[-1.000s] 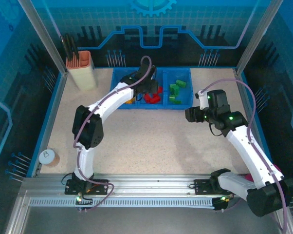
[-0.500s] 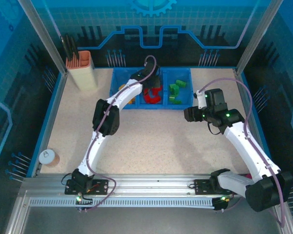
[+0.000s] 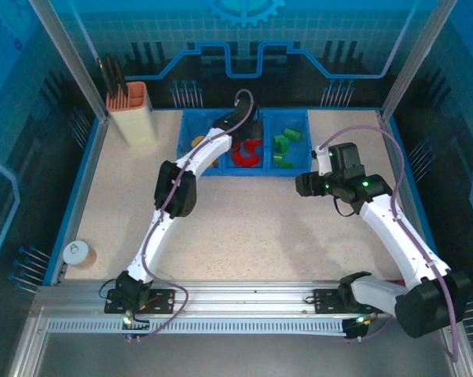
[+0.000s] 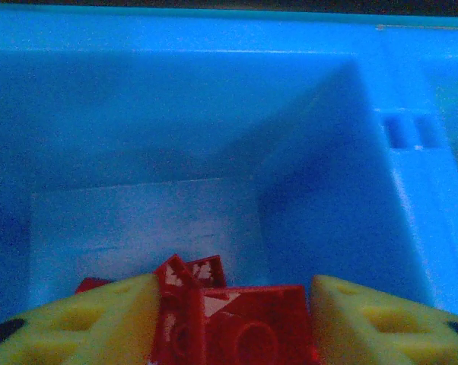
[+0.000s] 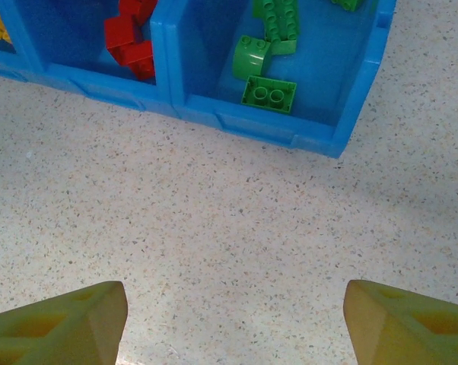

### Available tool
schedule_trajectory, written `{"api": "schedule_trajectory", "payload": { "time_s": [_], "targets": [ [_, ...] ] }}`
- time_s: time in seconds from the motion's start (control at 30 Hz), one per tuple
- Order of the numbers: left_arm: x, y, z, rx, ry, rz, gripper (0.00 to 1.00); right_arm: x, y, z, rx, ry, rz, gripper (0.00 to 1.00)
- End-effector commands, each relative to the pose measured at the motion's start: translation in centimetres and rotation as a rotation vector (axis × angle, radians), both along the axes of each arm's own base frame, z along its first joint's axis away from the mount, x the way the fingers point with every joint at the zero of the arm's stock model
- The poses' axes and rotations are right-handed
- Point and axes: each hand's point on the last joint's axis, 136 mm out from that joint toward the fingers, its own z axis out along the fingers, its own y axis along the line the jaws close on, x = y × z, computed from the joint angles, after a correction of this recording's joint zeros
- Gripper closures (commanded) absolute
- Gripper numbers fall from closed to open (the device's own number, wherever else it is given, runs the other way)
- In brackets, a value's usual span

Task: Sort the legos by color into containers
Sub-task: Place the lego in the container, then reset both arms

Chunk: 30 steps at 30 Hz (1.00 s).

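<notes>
The blue tray (image 3: 244, 174) stands at the back of the table with three compartments. Yellow legos (image 3: 197, 141) lie in its left one, red legos (image 3: 247, 153) in the middle, green legos (image 3: 284, 145) on the right. My left gripper (image 3: 235, 135) reaches down into the middle compartment (image 4: 313, 175). Its jaws stand open around a red brick (image 4: 248, 327); a thin gap shows at the right finger (image 4: 366, 319). More red bricks lie behind it. My right gripper (image 5: 235, 304) hangs open over bare table in front of the tray (image 5: 252, 125), near the green legos (image 5: 268, 93).
A tall beige-and-orange holder (image 3: 133, 114) stands at the back left. A white cup (image 3: 78, 254) sits by the left edge. A low blue border rings the speckled table, and the metal rail with the arm bases runs along the near edge.
My left arm stretched further over the tray's middle compartment, and its jaws parted around the red brick. The right arm barely shifted.
</notes>
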Motion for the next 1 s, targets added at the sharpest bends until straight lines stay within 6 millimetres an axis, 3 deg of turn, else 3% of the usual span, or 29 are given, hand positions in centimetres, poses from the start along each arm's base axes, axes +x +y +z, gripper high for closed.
{"api": "schedule_trajectory", "payload": {
  "time_s": [0.0, 0.13, 0.3, 0.43, 0.6, 0.7, 0.8, 0.9, 0.97],
  "targets": [
    [0.6, 0.4, 2.1, -0.003, -0.041, 0.003, 0.37, -0.2, -0.1, -0.7, 0.021, 0.033, -0.008, 0.24],
    [0.5, 0.9, 5.8, -0.011, -0.092, -0.013, 0.33, -0.2, -0.1, -0.6, 0.023, 0.024, -0.012, 0.23],
    [-0.8, 1.1, 13.2, -0.034, -0.2, -0.062, 0.29, 0.2, 0.3, 0.0, 0.044, 0.007, -0.002, 0.18],
    [-2.9, 1.5, 18.9, -0.057, -0.286, -0.106, 0.27, 0.8, 0.8, 0.5, 0.065, -0.013, 0.012, 0.15],
    [-6.3, 2.8, 23.5, -0.042, -0.344, -0.146, 0.27, 1.5, 1.2, 1.3, 0.082, -0.041, 0.013, 0.15],
    [-9.3, 5.2, 25.1, -0.007, -0.375, -0.13, 0.24, 2.2, 0.2, 2.0, 0.033, -0.086, -0.019, 0.12],
    [-12.9, 8.3, 26.1, -0.017, -0.448, -0.094, 0.14, 3.0, -0.6, 2.6, -0.011, -0.132, -0.042, 0.0],
    [-16.9, 12.4, 26.4, 0.005, -0.494, -0.063, 0.01, 3.9, -1.3, 3.1, -0.034, -0.165, -0.074, 0.0],
    [-19.7, 16.0, 26.0, 0.061, -0.503, -0.016, 0.01, 4.5, -1.8, 3.2, -0.046, -0.188, -0.112, 0.0]
  ]
}}
